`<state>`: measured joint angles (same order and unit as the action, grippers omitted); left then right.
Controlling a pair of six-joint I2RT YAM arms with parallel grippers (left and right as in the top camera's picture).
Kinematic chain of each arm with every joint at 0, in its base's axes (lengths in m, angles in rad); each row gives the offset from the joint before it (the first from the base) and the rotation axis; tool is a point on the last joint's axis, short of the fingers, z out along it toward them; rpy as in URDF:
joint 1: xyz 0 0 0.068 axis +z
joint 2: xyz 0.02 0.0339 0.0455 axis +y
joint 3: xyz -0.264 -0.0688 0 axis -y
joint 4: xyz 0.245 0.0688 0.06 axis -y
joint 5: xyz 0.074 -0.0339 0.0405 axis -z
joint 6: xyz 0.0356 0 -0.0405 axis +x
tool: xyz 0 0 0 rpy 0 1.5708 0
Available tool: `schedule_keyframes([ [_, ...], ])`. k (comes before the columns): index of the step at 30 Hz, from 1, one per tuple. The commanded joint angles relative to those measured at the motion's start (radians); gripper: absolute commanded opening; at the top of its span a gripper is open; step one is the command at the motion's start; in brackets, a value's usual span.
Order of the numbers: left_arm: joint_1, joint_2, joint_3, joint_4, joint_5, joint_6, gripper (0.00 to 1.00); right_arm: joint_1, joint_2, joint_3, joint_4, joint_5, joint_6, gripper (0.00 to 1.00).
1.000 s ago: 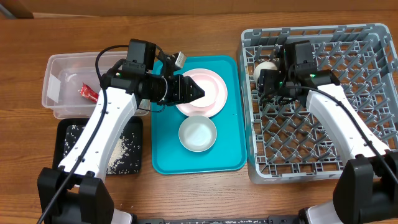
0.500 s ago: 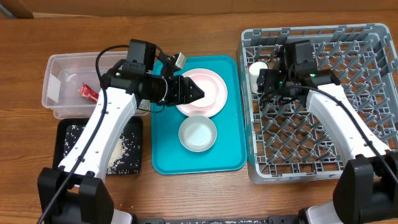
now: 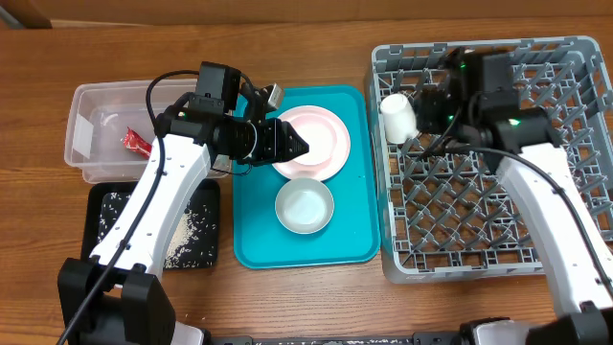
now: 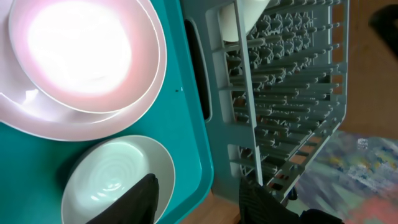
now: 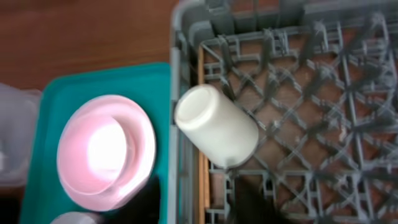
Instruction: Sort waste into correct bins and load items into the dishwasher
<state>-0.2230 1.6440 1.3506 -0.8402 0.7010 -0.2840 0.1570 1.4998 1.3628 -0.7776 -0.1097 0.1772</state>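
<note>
Big grey dish rack (image 3: 450, 206) fills the right side of the overhead view, its top right corner just inside the frame edge. Teal tray (image 3: 254, 235) sits centre. At upper left is the clear tub (image 3: 96, 101), and the black tray (image 3: 103, 206) lies just below it, half hidden under the left arm.

On the teal tray the pink plate (image 3: 330, 144) lies flat at the top. The left wrist view shows a bowl (image 4: 87, 56) sitting on it, so washed out by glare that its colour is hard to call. The second bowl (image 3: 305, 206) sits mouth up just below the plate.

The left gripper (image 3: 299, 146) hovers over the plate's left edge, covering it. Its jaws are partly open with nothing between them.

The right gripper (image 3: 423, 109) is at the rack's upper left corner, its blurred dark fingers (image 5: 249, 199) apart and gripping nothing.

Just ahead of it the white cup (image 5: 214, 134) lies on its side in that corner, against the rack's left wall. Its long axis runs from upper left to lower right in the right wrist view. The closed end points upper left and the mouth is out of sight.

A red wrapper (image 3: 134, 144) lies in the tub. Rice grains (image 3: 192, 230) speckle the black tray.
</note>
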Motion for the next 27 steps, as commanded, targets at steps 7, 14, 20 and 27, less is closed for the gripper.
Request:
schedule_keyframes([
  [7,-0.009,0.0,0.002,-0.01,-0.025,0.019,0.42,-0.001,0.1,0.011,0.131,-0.068,0.003,0.04],
  [14,-0.015,0.0,0.002,-0.024,-0.032,0.019,0.42,-0.001,0.243,0.011,0.27,-0.068,0.002,0.04],
  [20,-0.031,0.0,0.002,-0.023,-0.042,0.019,0.42,-0.001,0.293,0.011,0.252,-0.067,-0.002,0.04],
  [27,-0.036,0.0,0.002,-0.023,-0.057,0.019,0.42,-0.001,0.293,0.011,0.171,-0.027,-0.002,0.04],
])
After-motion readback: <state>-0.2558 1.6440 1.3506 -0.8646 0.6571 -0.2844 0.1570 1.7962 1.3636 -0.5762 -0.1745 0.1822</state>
